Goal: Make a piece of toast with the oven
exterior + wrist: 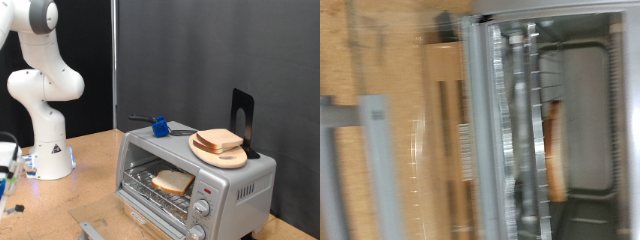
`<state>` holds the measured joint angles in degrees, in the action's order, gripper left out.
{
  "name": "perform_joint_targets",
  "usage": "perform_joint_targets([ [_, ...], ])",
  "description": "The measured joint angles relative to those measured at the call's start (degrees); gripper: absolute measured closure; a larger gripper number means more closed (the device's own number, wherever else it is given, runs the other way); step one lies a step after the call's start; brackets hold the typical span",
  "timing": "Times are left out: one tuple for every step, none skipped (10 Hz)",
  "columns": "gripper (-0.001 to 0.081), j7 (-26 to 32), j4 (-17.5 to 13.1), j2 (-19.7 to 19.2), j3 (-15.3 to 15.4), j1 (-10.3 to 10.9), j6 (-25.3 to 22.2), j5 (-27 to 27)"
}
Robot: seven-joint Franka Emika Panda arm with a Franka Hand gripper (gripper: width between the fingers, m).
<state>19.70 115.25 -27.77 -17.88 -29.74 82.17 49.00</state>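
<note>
Fingers: visible at the left edge of the exterior view; their opening and any hold cannot be told. The blurred wrist view faces the oven [545, 120] interior.

Slice of bread [173, 181]: lies on the wire rack [160, 193] inside the oven [195, 180], lower centre. Judged light, soft, crushable; best taken by the crust edges.

A wooden plate [222, 154] on the oven's roof carries more bread.

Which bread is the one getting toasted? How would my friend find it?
Find the silver toaster oven on the wooden table. Look through its open front: one pale slice of bread with a brown crust lies on the wire rack inside. The other bread sits on the round wooden plate on top of the oven, not inside.
</note>
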Motion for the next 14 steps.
perform_joint_targets([
  [-0.0002,0.0,-0.4,-1.6,0.1,0.0,1.4,0.0],
  [-0.0002,0.2,-1.0,-3.0,0.1,0.0,2.1,0.0],
  [-0.0002,0.5,-1.6,-4.2,0.1,0.0,2.6,0.0],
  [-0.0002,1.1,-2.1,-5.1,0.2,-0.1,3.0,0.3],
  [-0.0002,2.1,-2.3,-5.9,0.7,-0.1,3.4,0.9],
  [-0.0002,3.2,-2.3,-6.6,1.4,0.0,3.7,1.4],
  [-0.0002,4.0,-2.1,-7.1,2.3,0.0,4.0,1.7],
  [-0.0002,4.3,-1.7,-7.3,3.1,0.2,4.1,1.8],
  [-0.0002,4.3,-0.9,-7.3,4.0,0.5,4.3,1.8],
  [-0.0002,4.4,0.3,-7.3,4.8,1.2,4.6,1.8],
  [-0.0002,4.5,1.6,-7.2,5.6,1.9,5.4,1.9],
  [-0.0002,4.5,2.9,-6.9,6.1,2.6,6.3,2.2],
  [-0.0002,4.5,4.2,-6.5,6.6,3.2,6.9,2.7],
  [-0.0002,4.5,5.5,-6.2,7.1,3.7,7.2,3.0],
])
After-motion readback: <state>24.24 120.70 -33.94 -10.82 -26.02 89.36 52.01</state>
